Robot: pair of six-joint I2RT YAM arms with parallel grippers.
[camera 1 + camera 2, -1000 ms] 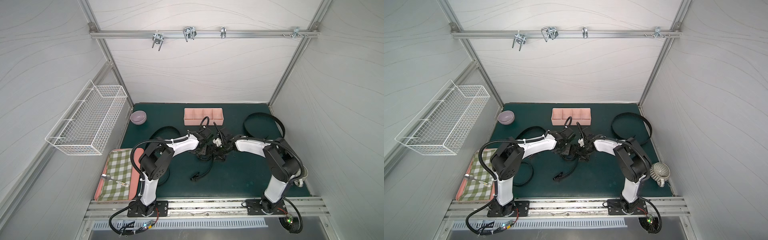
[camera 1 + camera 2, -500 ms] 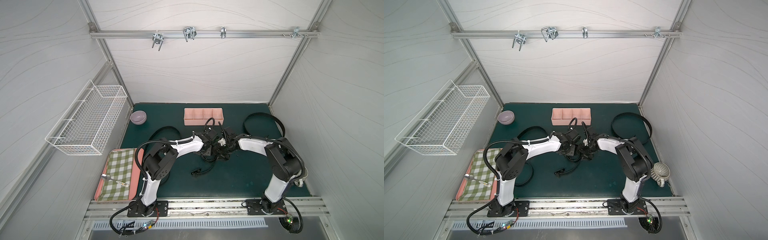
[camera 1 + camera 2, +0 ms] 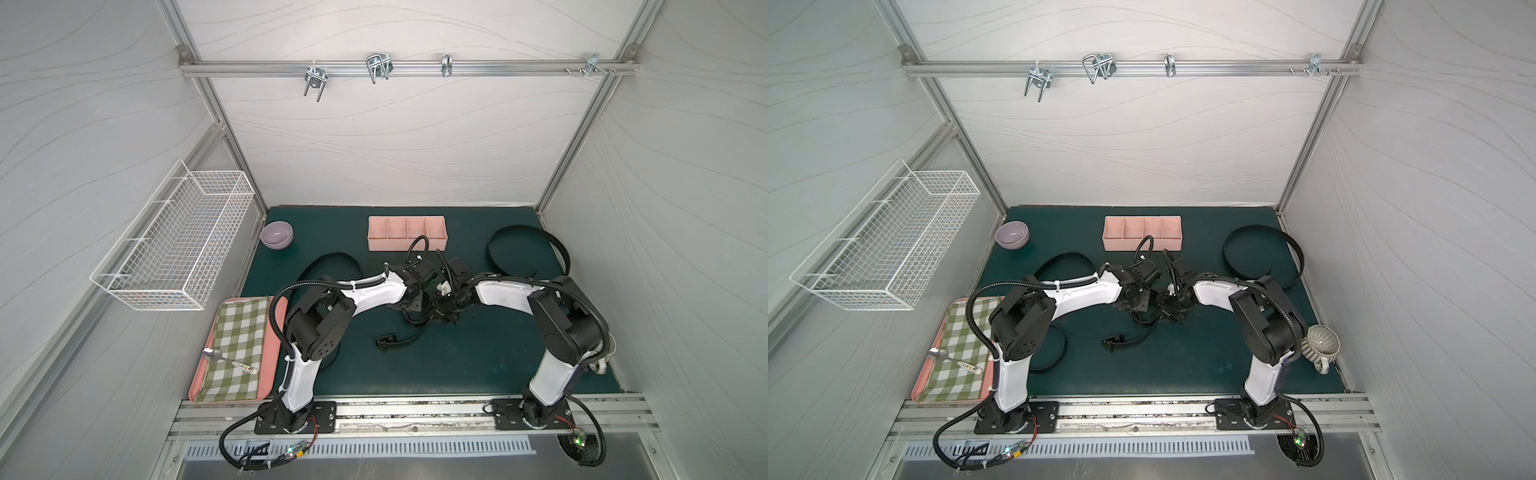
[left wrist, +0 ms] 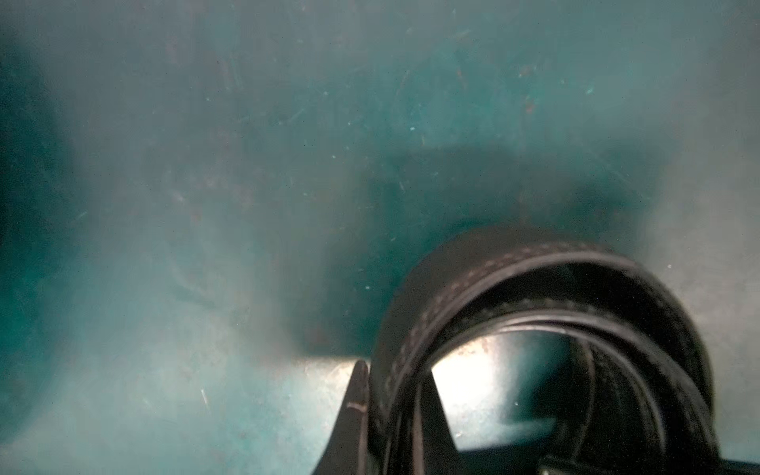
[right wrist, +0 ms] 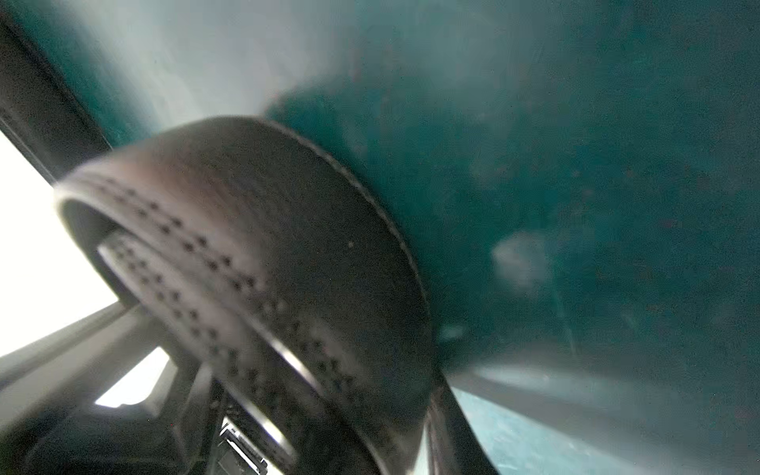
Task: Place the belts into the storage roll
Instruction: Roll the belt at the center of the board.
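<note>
Pinches the coiled belt (image 4: 534, 279) with the left claw (image 4: 390, 382) over the green surface (image 4: 205, 164); crowds it with the right claw (image 3: 446, 311), clenched or released, cannot tell.

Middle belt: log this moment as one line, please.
left gripper: shut on belt | right gripper: at belt, grip unclear | storage roll: empty | other belts: loose on mat

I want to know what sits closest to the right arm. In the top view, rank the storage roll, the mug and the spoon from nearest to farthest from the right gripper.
From the right gripper, in a top view:
1. storage roll, just beyond it, mid-table.
2. mug, far out to its right.
3. spoon, on the checked cloth, far left.
</note>
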